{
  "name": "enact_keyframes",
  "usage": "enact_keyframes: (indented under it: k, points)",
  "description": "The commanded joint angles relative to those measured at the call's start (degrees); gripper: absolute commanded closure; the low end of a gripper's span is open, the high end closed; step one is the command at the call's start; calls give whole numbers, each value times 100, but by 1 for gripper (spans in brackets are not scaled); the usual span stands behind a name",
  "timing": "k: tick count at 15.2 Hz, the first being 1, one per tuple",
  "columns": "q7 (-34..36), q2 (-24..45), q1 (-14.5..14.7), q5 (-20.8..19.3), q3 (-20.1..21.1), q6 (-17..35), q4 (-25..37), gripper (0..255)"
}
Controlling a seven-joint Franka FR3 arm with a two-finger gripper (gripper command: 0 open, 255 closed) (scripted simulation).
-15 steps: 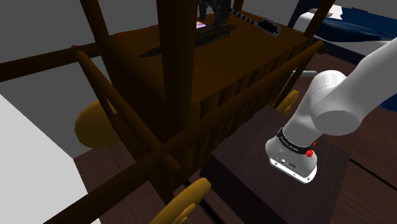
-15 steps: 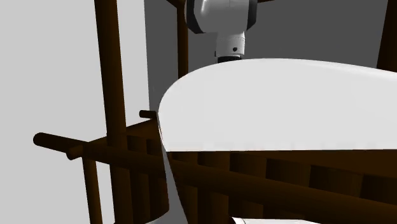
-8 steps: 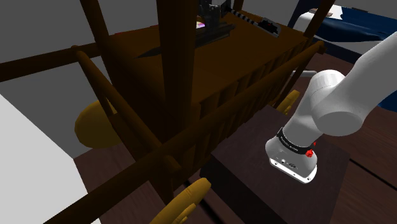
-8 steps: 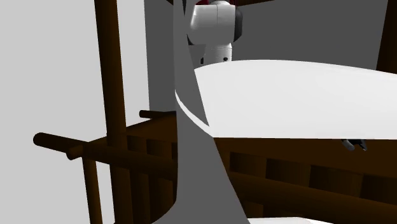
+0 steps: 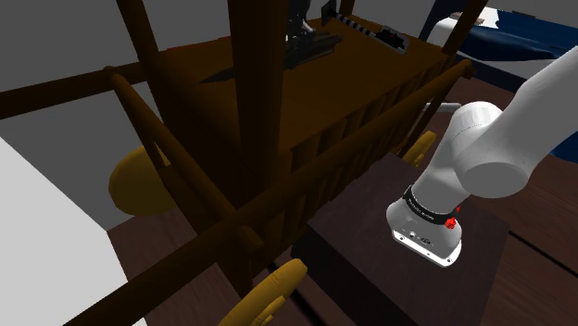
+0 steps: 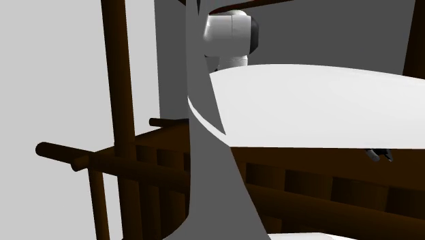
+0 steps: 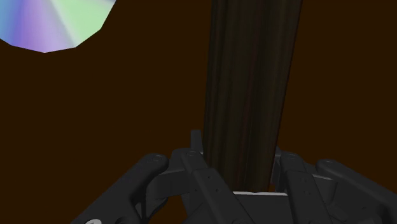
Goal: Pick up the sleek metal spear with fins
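A long dark shaft, the spear [image 7: 251, 83], lies on the brown tabletop and runs straight away from my hand. My gripper [image 7: 238, 149] is open, its fingers [image 7: 196, 149] standing one on each side of the shaft, close against it. In the shoulder view the gripper [image 5: 304, 26] is low over the far end of the wooden table [image 5: 278, 102], above a dark long shape [image 5: 317, 43]; an upright post partly hides it. An iridescent disc [image 7: 51, 22] lies on the table beside the spear.
The table is a wooden cart with railings, thick posts [image 5: 250, 93] and yellow wheels [image 5: 139, 181]. Another dark item [image 5: 389, 38] lies near its far edge. My stand [image 5: 370, 250] is at lower right. A large white shape [image 6: 320, 102] blocks the second exterior view.
The gripper has come down and a little toward the shoulder view's left, now covering the disc there. In the second exterior view the arm's link has shifted slightly.
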Motion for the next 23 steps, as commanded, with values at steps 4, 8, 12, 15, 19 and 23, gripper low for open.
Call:
enact_keyframes:
  k: [4, 8, 12, 15, 19, 23]
  points:
    - [1, 1, 0, 0, 0, 5, -1, 255]
    - [-1, -16, -1, -1, 0, -68, 55, 255]
    - [-3, -10, 2, 2, 4, -376, 369, 255]
    - [-6, 7, 3, 5, 6, -607, 616, 255]
    - [-9, 47, 6, 9, 9, -915, 965, 255]
    - [-13, 92, 7, 13, 10, -1160, 1254, 255]
